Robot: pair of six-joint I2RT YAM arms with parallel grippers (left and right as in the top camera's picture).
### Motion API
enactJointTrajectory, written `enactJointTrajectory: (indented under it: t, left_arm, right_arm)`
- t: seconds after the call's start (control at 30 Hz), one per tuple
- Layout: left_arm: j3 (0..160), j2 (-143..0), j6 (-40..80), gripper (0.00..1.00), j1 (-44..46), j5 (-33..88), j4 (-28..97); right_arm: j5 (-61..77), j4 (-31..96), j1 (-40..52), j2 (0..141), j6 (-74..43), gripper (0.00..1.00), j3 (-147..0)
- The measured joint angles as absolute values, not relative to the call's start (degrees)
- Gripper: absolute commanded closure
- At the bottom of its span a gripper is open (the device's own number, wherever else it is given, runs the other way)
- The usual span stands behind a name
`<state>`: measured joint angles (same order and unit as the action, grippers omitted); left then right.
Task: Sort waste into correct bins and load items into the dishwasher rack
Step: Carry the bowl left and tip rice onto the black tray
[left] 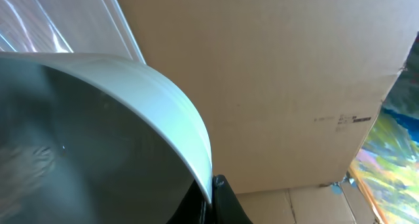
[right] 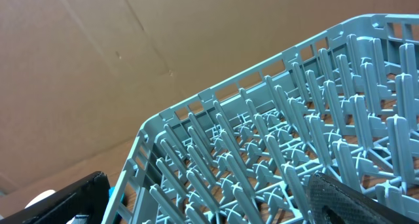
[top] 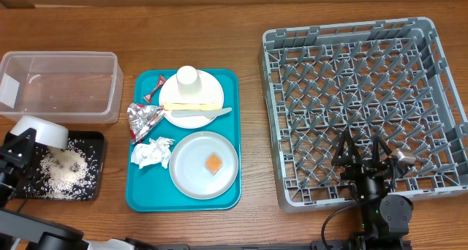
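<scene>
- Dishwasher rack (top: 365, 111): grey, at far right, nothing loaded. The right gripper (top: 363, 158) hangs over its near edge, fingers spread wide and holding nothing.
- Teal tray (top: 142, 190): centre.
  - Pinkish-white plate (top: 212, 85), bearing the cup (top: 189, 76) and utensils (top: 194, 105).
  - Grey plate (top: 186, 173), bearing the orange square (top: 213, 163).
  - Loose waste: foil (top: 145, 118), napkin (top: 152, 152), red wrappers (top: 158, 85).
- Clear tub (top: 62, 85): far left, apparently without contents.
- Black tray (top: 99, 140): just in front of the tub, with rice (top: 62, 169) heaped inside.
- White bowl (top: 42, 131): tipped over the black tray's far-left corner, its rim pinched by the closed fingers of the left gripper (top: 28, 139).
- Hazard: a thin rim pinch on a tilted bowl may slip. Grains could also scatter past the tray's low wall.
- Surface: wooden table (top: 248, 213), with brown cardboard (left: 281, 86) behind.
</scene>
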<state>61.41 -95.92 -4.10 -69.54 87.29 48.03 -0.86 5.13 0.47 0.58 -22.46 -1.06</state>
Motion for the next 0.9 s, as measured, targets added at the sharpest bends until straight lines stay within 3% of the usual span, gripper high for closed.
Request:
enactJointTrajectory:
  t: [0.63, 0.9]
  left_arm:
    - [61.4, -95.0, -3.4, 0.96, -68.6, 81.9, 55.0]
    - [68.8, -81.5, -1.7, 0.96, -57.5, 68.6, 62.2]
  right_arm:
    - [-0.9, 5.1, 0.5, 0.6, -22.5, 0.00, -1.1]
    - [-0.9, 5.1, 0.5, 0.6, -22.5, 0.00, -1.1]
